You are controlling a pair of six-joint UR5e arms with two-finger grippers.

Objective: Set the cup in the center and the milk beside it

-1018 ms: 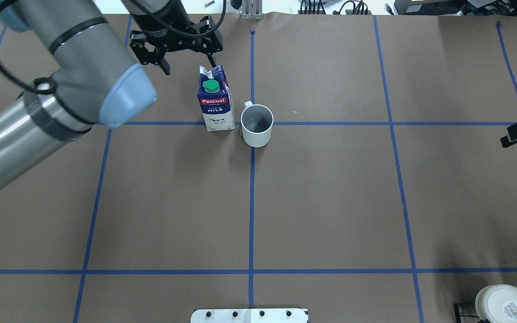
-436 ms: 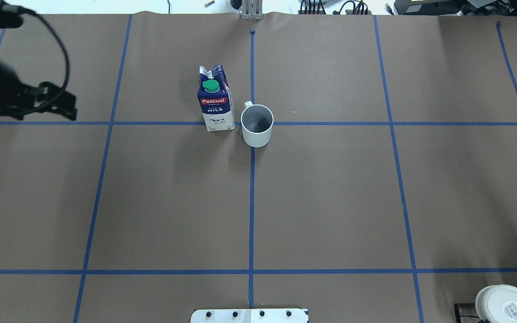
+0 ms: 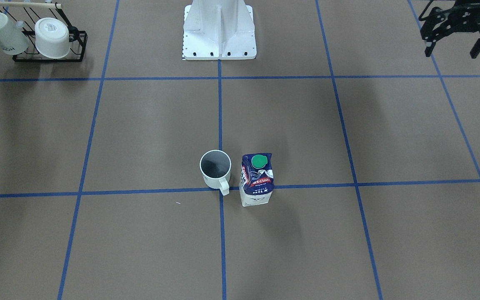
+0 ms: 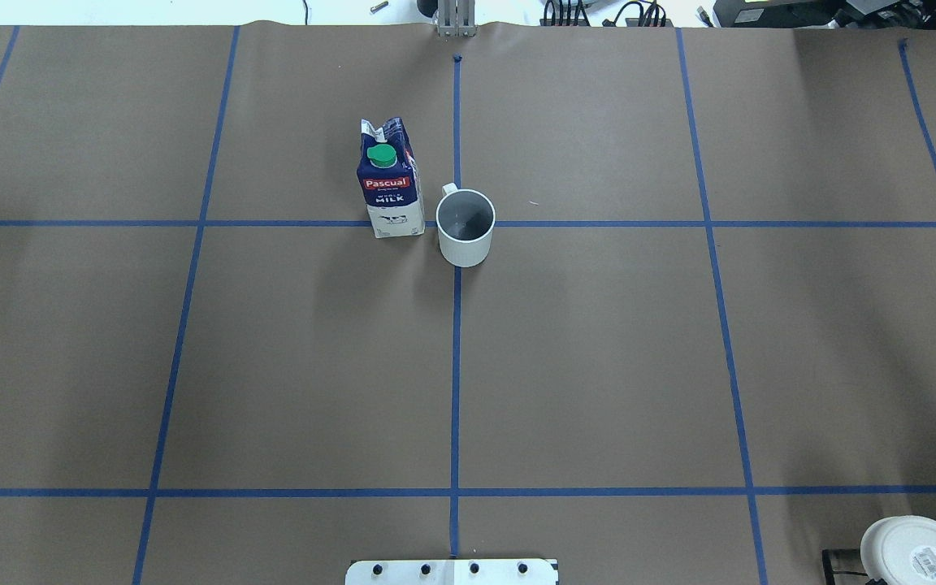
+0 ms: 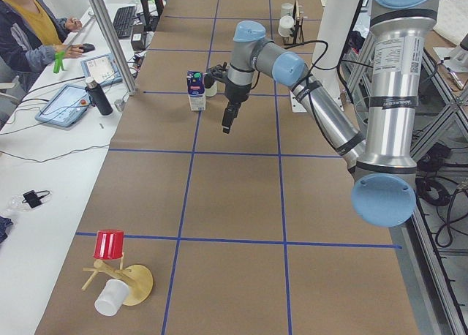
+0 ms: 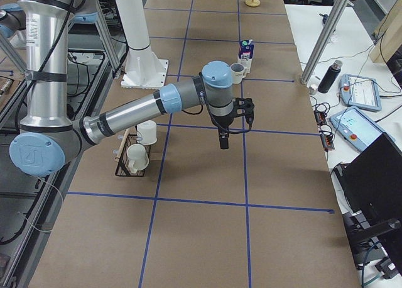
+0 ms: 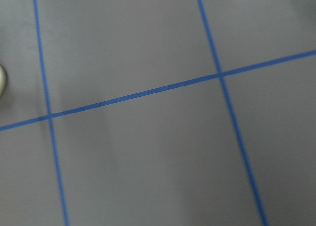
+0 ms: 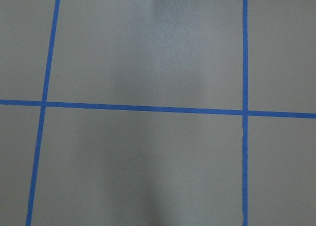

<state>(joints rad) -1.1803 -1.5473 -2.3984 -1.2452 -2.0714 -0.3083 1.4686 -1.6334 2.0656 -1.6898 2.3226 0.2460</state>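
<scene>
The cup (image 4: 465, 226), a white mug with a dark inside, stands upright on the crossing of the centre blue tape lines; it also shows in the front view (image 3: 215, 168). The milk (image 4: 389, 183), a dark-blue and white carton with a green cap, stands upright right beside it, a small gap between them; it shows in the front view too (image 3: 256, 179). My left gripper (image 3: 451, 51) hangs open and empty, high and far off to the side. My right gripper (image 6: 223, 140) shows only in the exterior right view; it is open and empty. Both wrist views show bare table, the left one also the edge of a pale, round object.
A black wire rack (image 3: 77, 41) beside the robot base (image 3: 219, 33) holds a lettered white mug (image 3: 2, 35) and a plain white cup (image 3: 51, 37). A red cup (image 5: 108, 244) on a wooden stand sits at the table's left end. Operators' gear lines the far side.
My left arm has pulled back from just behind the milk, swung left and left the overhead view. My right gripper has also left that view's right edge. Cup and milk have not moved.
</scene>
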